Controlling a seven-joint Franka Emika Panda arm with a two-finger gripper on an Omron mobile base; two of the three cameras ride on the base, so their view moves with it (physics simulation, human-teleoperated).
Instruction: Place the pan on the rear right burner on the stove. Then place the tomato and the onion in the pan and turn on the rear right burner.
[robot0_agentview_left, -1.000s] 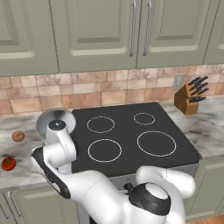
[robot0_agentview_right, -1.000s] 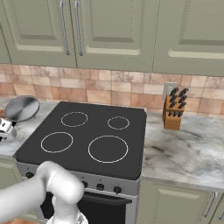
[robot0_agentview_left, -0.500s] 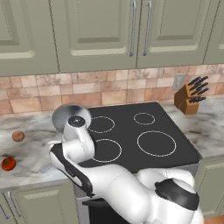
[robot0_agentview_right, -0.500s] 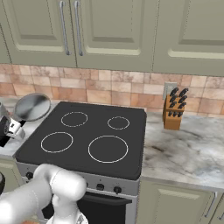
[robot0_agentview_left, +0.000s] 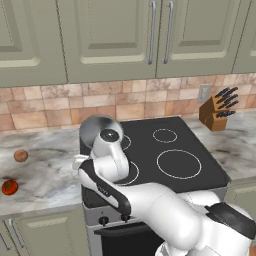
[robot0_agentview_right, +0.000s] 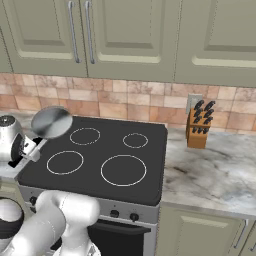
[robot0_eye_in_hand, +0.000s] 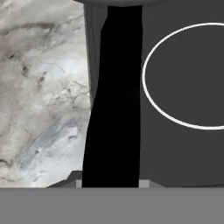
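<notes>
So the pan (robot0_agentview_right: 51, 122) is being held up in the air by its black handle (robot0_eye_in_hand: 114, 100), with the gripper (robot0_agentview_right: 29, 151) clamped tight on it near the stove's (robot0_agentview_right: 150, 165) left edge. The grey pan is seen tilted over the left rear part of the black glass, clear of the surface. The rear right burner (robot0_agentview_right: 135, 140), the smallest ring, is well apart from the pan. The tomato (robot0_agentview_left: 9, 187) and the onion (robot0_agentview_left: 20, 155) are left sitting on the marble counter (robot0_agentview_left: 45, 170) off to the left. A knife block (robot0_agentview_right: 198, 124) is parked on the right.
</notes>
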